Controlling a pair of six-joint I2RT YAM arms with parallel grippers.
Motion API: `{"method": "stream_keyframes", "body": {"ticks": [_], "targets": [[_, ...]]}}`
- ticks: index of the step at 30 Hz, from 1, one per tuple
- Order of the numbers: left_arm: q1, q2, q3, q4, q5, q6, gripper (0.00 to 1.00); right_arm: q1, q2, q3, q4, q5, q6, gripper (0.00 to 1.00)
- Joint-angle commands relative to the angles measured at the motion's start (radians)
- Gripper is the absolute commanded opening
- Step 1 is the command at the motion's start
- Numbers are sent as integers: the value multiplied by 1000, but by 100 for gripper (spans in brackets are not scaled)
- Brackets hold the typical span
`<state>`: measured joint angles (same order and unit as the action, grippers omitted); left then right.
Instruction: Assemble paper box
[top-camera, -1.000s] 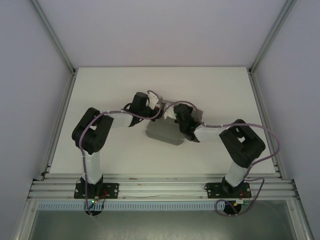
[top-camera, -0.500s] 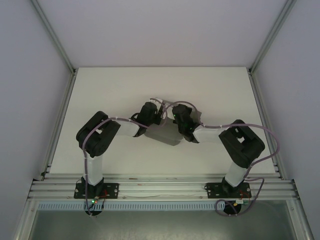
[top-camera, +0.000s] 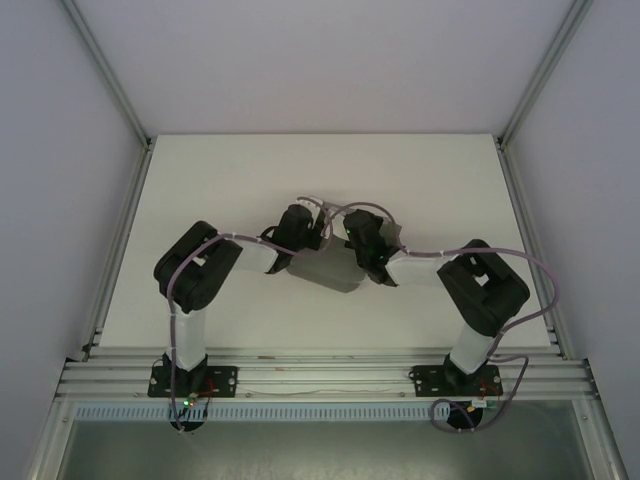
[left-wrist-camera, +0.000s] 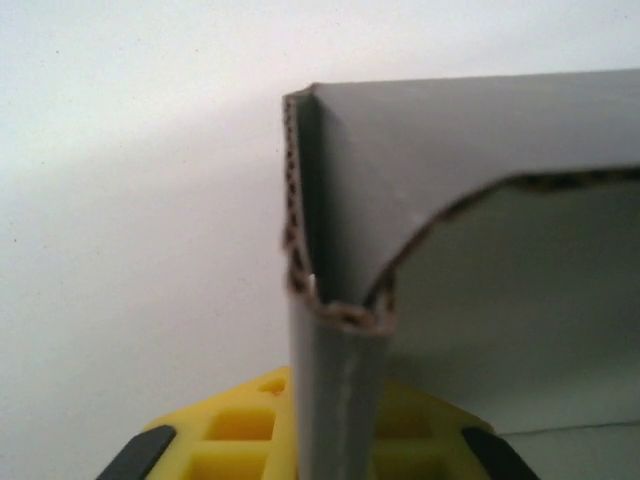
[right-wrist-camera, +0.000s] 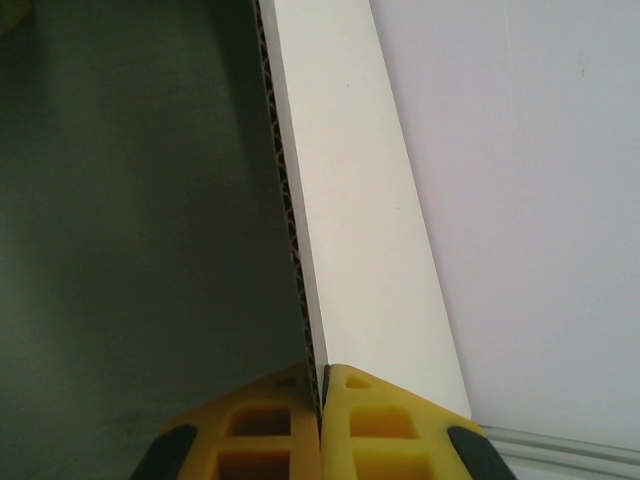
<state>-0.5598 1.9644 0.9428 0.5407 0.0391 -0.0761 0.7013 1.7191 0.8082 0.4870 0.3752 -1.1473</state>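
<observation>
- Mid-table, between the two arms: paper box (top-camera: 325, 268), part-folded and gripped from both sides.
- Left tool (left-wrist-camera: 335, 445) is pinched shut on a folded corner flap; right tool (right-wrist-camera: 322, 415) is clamped tight on a wall edge.
- Risk: arms pulling against each other could tear or crease the thin board; the flap could slip out and spring open.
- Material: grey corrugated card, fluted cut edges, matte; table (top-camera: 220, 180) is smooth white.

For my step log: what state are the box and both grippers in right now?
paper box: partly folded, one corner raised, gripped from two sides.
left gripper: shut on the box's folded corner.
right gripper: shut on a box wall edge.
</observation>
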Motion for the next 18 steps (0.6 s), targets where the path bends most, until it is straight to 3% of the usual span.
{"method": "stream_keyframes", "body": {"ticks": [1, 5, 9, 16, 18], "targets": [[-2, 38, 41, 38, 12, -17, 0, 20, -25, 12, -59, -85, 67, 0], [-2, 34, 3, 77, 31, 20, 0, 11, -52, 10, -60, -59, 131, 10], [-2, 10, -63, 162, 66, 44, 0, 7, -130, 9, -148, -70, 244, 40], [-3, -1, -113, 234, 101, 75, 0, 4, -348, -41, -400, -165, 567, 70], [-5, 1, -128, 256, 115, 74, 0, -3, -422, -63, -428, -202, 692, 74]]}}
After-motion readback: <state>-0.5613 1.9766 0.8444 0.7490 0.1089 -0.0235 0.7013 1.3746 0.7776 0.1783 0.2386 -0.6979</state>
